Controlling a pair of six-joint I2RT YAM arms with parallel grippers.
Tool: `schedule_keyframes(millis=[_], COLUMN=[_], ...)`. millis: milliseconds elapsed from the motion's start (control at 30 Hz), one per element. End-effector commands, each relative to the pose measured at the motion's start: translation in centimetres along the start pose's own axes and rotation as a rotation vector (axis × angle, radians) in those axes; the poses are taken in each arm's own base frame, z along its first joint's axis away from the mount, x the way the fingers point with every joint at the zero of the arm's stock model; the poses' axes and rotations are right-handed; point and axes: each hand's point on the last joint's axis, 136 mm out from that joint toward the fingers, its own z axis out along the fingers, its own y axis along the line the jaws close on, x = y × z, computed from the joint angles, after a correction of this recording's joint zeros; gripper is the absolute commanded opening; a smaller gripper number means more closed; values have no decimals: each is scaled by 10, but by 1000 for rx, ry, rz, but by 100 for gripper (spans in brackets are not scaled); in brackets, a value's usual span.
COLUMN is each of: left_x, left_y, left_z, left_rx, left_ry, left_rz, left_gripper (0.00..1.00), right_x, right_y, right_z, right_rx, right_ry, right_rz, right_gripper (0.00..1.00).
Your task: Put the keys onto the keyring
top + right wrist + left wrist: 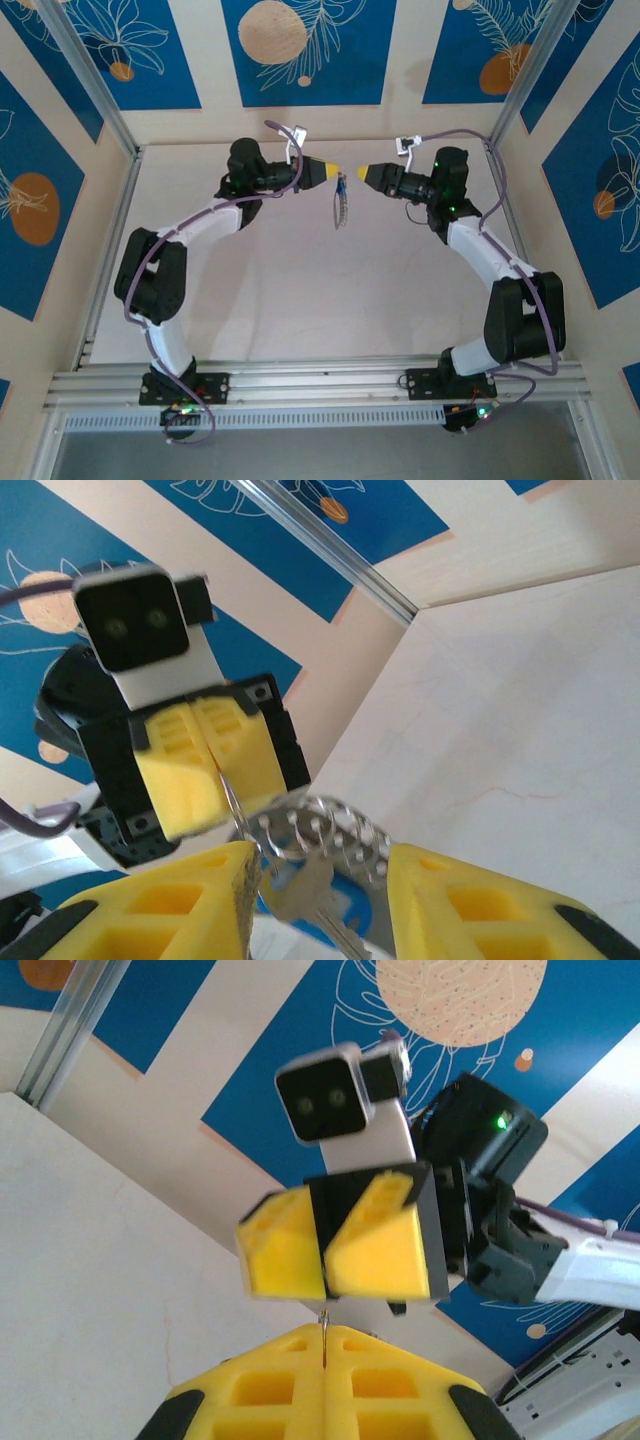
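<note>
While the two arms are raised nose to nose over the far half of the pale table (pixel 300 300), the keyring (pixel 341 208) is seen hanging in the air between their yellow tips. The left gripper (pixel 328 172) is pressed together, and a thin edge of the grey metal loop is pinched in the seam between its pads. From the left wrist camera a sliver of that metal is seen standing up out of the closed fingers (pixel 290 1355).

The right gripper (pixel 364 175) is pointed at it from the opposite side, close by, and is shown spread. In its own wrist view its two yellow fingers (pixel 450 885) are set apart, with the loop hanging in the gap between them. Whether either finger is touched by the metal cannot be told.

The loop is turned edge-on to the overhead camera and is held clear of the table. Small pale bumps are lined along its upper curve in the right wrist view. The key (pixel 300 892) is seen just under that curve, its silver part in front and a patch of bright blue behind it. It is hung against the ring, but whether it is threaded onto it cannot be made out.

Blue-and-cream patterned panels (pixel 300 50) are stood around the table on three sides, and an aluminium rail (pixel 320 378) is run along the near edge, where both arm bases are bolted.
</note>
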Motion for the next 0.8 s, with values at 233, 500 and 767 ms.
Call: schedule_keyframes(millis=[233,500,767], left_x=[-3,-2,-3], left_y=[-19,-24,-28], left_z=[-1,4,8], left_rx=[22,40,53], left_ry=[-7,5,3], left_rz=[10,11,18], left_gripper=[0,0,0], right_x=[7,4,5], right_y=[24,22,16], right_z=[1,11,16], right_rx=[-63,-103,-129], right_ry=[-38,-21,-15], right_rz=[-140,-134,-112], right_gripper=[41,40,35])
